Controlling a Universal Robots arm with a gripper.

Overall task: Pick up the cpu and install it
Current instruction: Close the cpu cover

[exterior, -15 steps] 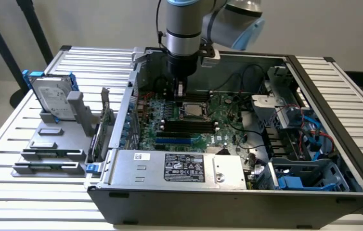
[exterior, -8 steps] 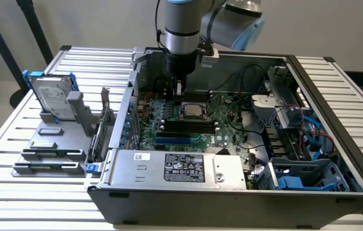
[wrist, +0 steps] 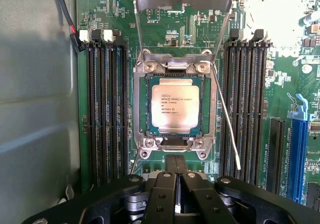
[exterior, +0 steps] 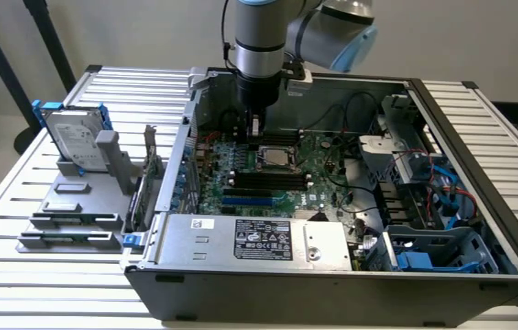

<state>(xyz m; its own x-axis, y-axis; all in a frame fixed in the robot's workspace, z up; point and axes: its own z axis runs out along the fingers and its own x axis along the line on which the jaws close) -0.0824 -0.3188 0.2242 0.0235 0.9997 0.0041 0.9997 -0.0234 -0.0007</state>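
- The cpu [wrist: 176,104] is seen lying flat in the open socket [wrist: 142,134], the load plate [wrist: 182,14] raised.
- The fingers [wrist: 162,199] are held together, empty, at 11 o'clock from the chip in the exterior view.
- Seating is best judged by even edges all round.

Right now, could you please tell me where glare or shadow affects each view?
Wrist view: white glare washes out a patch of the motherboard, the cpu is evenly lit, the case wall is shadowed. Exterior view: the table slats near the camera glare white.
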